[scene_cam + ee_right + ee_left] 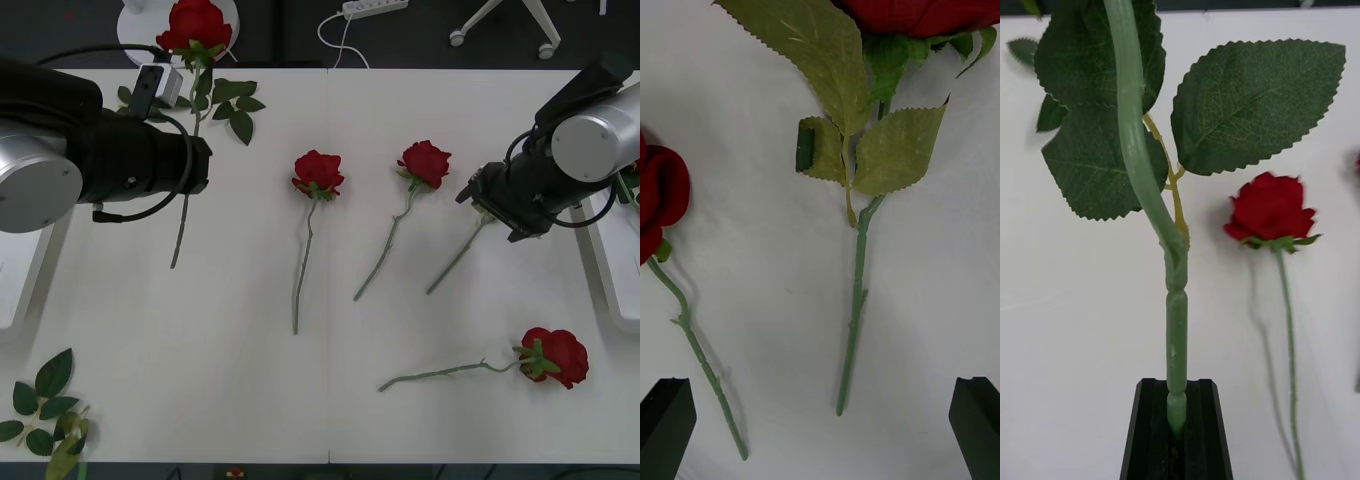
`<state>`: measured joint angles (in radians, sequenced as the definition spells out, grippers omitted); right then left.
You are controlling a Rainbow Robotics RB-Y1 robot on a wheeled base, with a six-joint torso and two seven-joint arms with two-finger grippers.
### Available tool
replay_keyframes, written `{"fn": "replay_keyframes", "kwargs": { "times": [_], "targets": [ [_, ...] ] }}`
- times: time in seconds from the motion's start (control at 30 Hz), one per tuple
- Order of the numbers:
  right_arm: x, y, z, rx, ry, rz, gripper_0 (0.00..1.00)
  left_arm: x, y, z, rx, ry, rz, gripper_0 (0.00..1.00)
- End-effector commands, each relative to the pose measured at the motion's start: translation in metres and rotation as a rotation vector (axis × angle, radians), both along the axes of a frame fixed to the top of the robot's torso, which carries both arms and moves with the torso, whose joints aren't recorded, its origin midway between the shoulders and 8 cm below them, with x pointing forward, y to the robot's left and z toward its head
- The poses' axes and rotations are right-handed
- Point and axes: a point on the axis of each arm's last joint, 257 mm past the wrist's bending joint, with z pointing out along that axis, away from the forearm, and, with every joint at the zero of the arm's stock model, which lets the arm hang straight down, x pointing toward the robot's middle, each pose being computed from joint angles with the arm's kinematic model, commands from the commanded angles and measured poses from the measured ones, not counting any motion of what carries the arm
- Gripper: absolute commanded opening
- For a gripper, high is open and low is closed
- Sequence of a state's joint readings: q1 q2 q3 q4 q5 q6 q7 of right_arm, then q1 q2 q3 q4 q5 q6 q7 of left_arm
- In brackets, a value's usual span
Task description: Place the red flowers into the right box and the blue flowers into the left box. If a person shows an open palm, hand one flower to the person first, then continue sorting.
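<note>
My left gripper (pixel 197 166) (pixel 1177 431) is shut on the green stem (pixel 1177 337) of a leafy red flower (pixel 195 25) whose bloom reaches the table's far edge. At the right, my right gripper (pixel 487 205) (pixel 820 427) stands open above another red flower's stem (pixel 857 300), its black fingers (pixel 666 420) on either side of the stem's end. Three more red flowers lie on the white table: two in the middle (pixel 318 172) (pixel 426 162) and one at the front right (pixel 555 355). The left box (pixel 22 285) and the right box (pixel 612 280) sit at the table's side edges.
Loose green leaf sprigs (pixel 45 405) lie at the front left corner. Beyond the far table edge are a white power strip (pixel 375 7) and a chair base (pixel 505 25) on the dark floor. A stem and a bit of red (pixel 630 180) show at the right box.
</note>
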<state>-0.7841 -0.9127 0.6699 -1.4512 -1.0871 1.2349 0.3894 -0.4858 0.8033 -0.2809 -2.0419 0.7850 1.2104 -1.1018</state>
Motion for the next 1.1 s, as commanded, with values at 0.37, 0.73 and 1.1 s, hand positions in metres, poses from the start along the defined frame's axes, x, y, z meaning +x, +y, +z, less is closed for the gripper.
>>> {"fn": "replay_keyframes", "kwargs": {
  "times": [0.37,0.73,1.1],
  "targets": [
    [0.044,0.019,-0.021,-0.097,-0.068,0.056,1.0,-0.049,-0.14,0.139,-0.392,-0.234,-0.139,0.0],
    [0.051,-0.004,-0.043,-0.161,-0.068,0.065,1.0,-0.065,-0.232,0.191,-0.583,-0.388,-0.129,0.0],
    [0.05,0.003,-0.066,-0.132,-0.038,0.047,1.0,-0.054,-0.287,0.207,-0.708,-0.418,-0.098,0.0]
  ]
}}
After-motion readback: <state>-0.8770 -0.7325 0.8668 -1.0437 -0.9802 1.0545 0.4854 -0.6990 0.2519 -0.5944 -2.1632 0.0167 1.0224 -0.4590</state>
